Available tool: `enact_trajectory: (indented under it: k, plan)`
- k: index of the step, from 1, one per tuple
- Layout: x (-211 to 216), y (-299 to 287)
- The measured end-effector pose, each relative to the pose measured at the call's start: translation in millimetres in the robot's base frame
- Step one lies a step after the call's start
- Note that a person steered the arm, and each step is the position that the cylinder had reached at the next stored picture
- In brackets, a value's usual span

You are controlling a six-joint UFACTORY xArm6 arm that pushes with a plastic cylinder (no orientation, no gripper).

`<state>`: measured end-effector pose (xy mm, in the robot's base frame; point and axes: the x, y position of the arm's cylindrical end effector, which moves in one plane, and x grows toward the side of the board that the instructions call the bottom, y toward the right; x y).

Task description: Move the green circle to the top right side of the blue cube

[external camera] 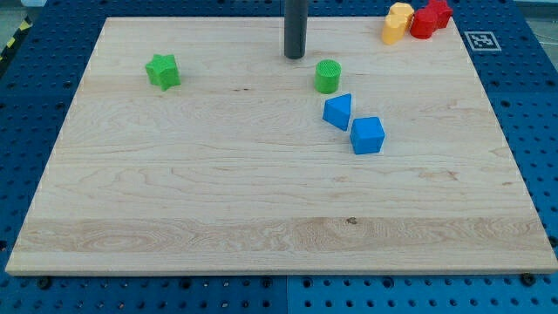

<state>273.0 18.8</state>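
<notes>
A single camera view looks down at a slant on a pale wooden table [261, 201], which rests on a blue pegboard [35, 96].

A dark upright rod comes down from the view's top edge near the middle. My tip [295, 57] meets the wood in the upper part of the table. This arm carries no jaws, only the rod, so there is nothing spread or pressed together to report.

The green circle [328, 77], a short round cylinder, stands just to the view's right of my tip and slightly lower, near it but not touching.

Below the green circle sits a blue triangle block [337, 112], close beneath it with a small gap. The blue cube [367, 135] lies just lower and to the right of the triangle block, nearly touching it. The green circle is thus up and to the left of the blue cube.

A green star [162, 71] rests well apart, near the table's upper left.

In the upper right corner, two yellow blocks [398, 23] and two red blocks [430, 17] sit clustered together, touching; their shapes are hard to make out.
</notes>
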Motion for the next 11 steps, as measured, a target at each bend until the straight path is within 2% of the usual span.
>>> enact_trajectory:
  k: [2,5,8,9,11]
  plan:
    - [3,0]
    - [61,3]
    - [61,121]
    - [62,143]
    - [64,148]
